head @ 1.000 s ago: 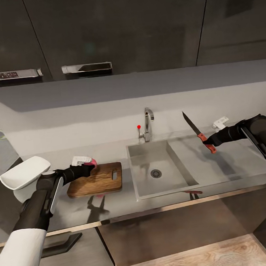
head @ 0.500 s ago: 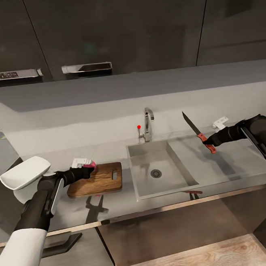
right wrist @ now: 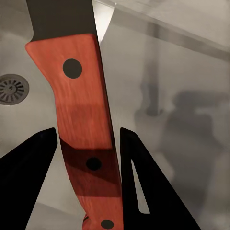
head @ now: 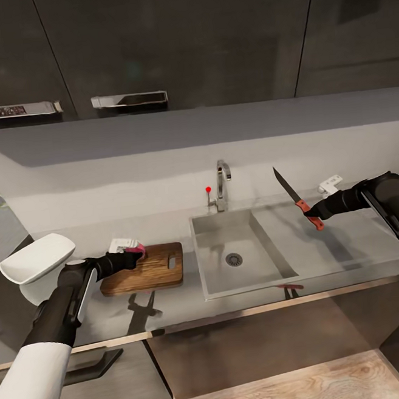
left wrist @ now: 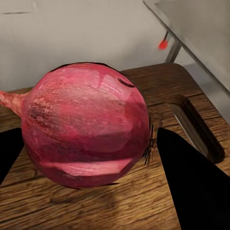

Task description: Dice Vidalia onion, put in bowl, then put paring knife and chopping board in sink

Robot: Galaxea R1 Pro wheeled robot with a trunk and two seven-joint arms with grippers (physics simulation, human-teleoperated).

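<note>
The Vidalia onion [head: 138, 249], red-skinned and round, is held in my left gripper [head: 134, 254] at the far left corner of the chopping board [head: 154, 271]. In the left wrist view the onion [left wrist: 86, 129] sits between the two dark fingers of the left gripper [left wrist: 91, 139], just over the board's wood [left wrist: 182, 86]. My right gripper [head: 314, 214] is shut on the orange-red handle of the paring knife [head: 297, 199], held above the drainboard side of the sink [head: 218, 271] with the blade pointing up. In the right wrist view the handle [right wrist: 76, 96] is clamped in the right gripper [right wrist: 88, 132]. The white bowl [head: 34, 258] stands on the countertop [head: 173, 306], far left.
The chrome tap [head: 222, 185] with its red knob [head: 208, 190] rises behind the basin, whose drain [head: 234, 260] shows. Dark wall cabinets hang overhead. The countertop's front edge runs below the board and sink, with wood floor beyond.
My left gripper has sunk slightly with the onion toward the board's corner. The right arm and knife have stayed still.
</note>
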